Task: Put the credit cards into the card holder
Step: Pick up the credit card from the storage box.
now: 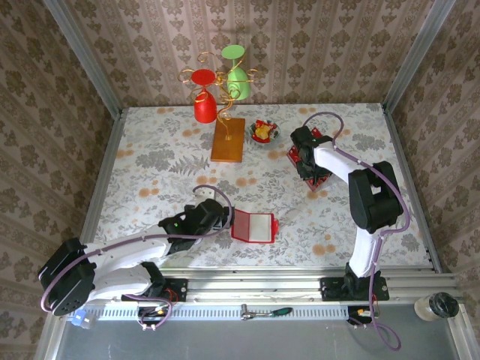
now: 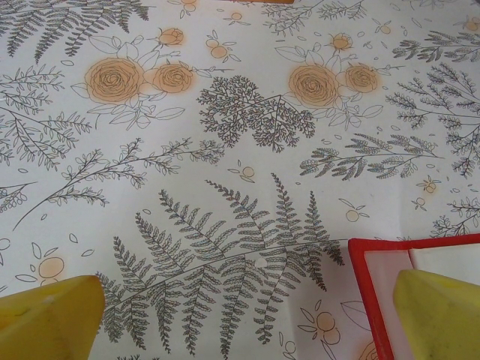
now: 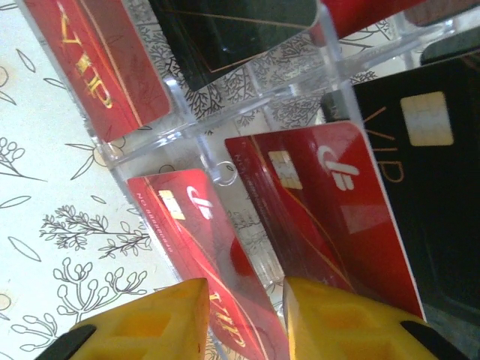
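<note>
The small, thin red and black credit cards (image 3: 315,202) stand on edge in the slots of a clear acrylic rack (image 3: 195,127), which sits at the far right of the floral-patterned table (image 1: 150,172). Several cards carry gold lettering and a chip. The right pincer (image 3: 244,294) is lowered over the rack with its two yellow fingers (image 3: 150,326) on either side of one red card (image 3: 191,232). The gap between them is narrow, but it cannot be told whether the pads press on the card. The flat, roughly square red card holder (image 1: 253,226) lies open on the table near the front edge, pale inside upward, well apart from the rack. The left pincer (image 1: 223,217) rests just to the left of it, spread wide. In the left wrist view, one yellow finger is over bare cloth and the other over the holder's pale inside, close to its red border. Toward the back of the table an orange wooden slab (image 1: 228,139) carries a gold wire stand hung with a red upside-down cup (image 1: 205,105) and a green cup (image 1: 238,81). A small bowl of red-yellow sweets (image 1: 263,131) lies between the slab and the rack.
</note>
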Controlling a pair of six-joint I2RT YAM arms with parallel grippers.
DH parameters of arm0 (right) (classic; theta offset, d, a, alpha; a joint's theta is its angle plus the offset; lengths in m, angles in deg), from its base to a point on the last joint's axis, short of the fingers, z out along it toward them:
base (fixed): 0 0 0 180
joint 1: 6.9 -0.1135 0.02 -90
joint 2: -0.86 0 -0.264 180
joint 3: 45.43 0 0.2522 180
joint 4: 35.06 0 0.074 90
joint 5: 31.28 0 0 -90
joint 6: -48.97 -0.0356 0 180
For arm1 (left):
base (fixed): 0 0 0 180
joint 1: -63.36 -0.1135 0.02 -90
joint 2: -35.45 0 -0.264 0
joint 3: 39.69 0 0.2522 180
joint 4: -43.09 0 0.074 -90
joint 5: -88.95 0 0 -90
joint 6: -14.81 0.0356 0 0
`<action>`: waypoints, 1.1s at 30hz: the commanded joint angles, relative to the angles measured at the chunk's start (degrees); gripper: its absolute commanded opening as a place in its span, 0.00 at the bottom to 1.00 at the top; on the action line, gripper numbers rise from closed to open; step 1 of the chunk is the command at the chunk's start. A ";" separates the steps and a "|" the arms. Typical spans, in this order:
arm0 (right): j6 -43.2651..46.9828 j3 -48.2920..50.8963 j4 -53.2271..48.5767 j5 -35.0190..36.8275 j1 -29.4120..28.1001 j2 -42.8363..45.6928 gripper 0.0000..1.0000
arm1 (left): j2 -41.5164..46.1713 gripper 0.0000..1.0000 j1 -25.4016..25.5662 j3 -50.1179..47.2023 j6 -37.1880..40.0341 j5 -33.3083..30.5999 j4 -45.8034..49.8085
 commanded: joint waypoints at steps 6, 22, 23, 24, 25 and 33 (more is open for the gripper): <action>-0.20 1.79 -0.28 -5.46 0.05 2.40 0.30 | 0.12 1.00 -0.52 -0.30 -0.33 0.02 -0.70; 0.19 2.08 0.04 -8.41 0.05 3.47 0.17 | -0.33 1.00 -0.52 -0.27 -0.19 0.37 -0.99; 0.34 1.98 0.03 -8.43 0.05 3.58 0.17 | -0.33 1.00 -0.52 -0.27 -0.22 0.37 -1.07; 0.48 1.82 -0.10 -8.54 0.11 3.70 0.17 | -0.33 1.00 -0.52 -0.27 -0.19 0.38 -1.07; 0.55 1.59 -0.23 -8.59 0.12 3.74 0.17 | -0.37 1.00 -0.52 -0.27 -0.18 0.40 -1.07; 0.80 1.01 -0.67 -8.92 0.12 3.44 0.20 | -0.41 1.00 -0.50 -0.19 -0.08 0.55 -1.07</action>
